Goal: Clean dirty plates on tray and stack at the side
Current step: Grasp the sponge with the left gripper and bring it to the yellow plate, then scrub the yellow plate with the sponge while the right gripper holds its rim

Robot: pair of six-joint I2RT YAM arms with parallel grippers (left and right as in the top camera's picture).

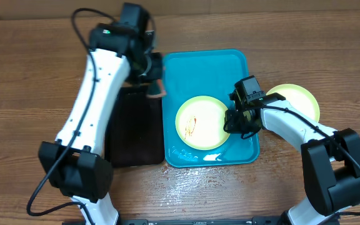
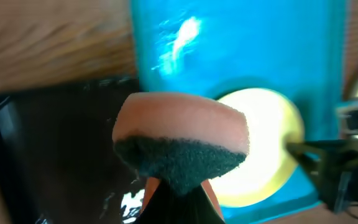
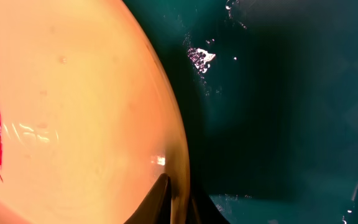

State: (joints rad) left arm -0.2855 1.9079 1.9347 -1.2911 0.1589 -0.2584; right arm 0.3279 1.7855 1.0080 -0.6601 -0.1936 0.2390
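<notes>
Plate (image 1: 202, 122) on the tray (image 1: 211, 65) has its rim pinched by the leftward-reaching right gripper (image 1: 232, 122); left gripper (image 1: 154, 84) clamps a sponge (image 2: 182, 134).

no text can be read.

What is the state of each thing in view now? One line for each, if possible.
dirty plate: flat on the blue tray, red smear, rim gripped
second plate: beside the tray, no smear visible
blue tray: wet spots, holds one plate
black tray: flat, left of the blue tray
sponge: clamped, off the plate
left gripper: shut on sponge
right gripper: shut on dirty plate
</notes>
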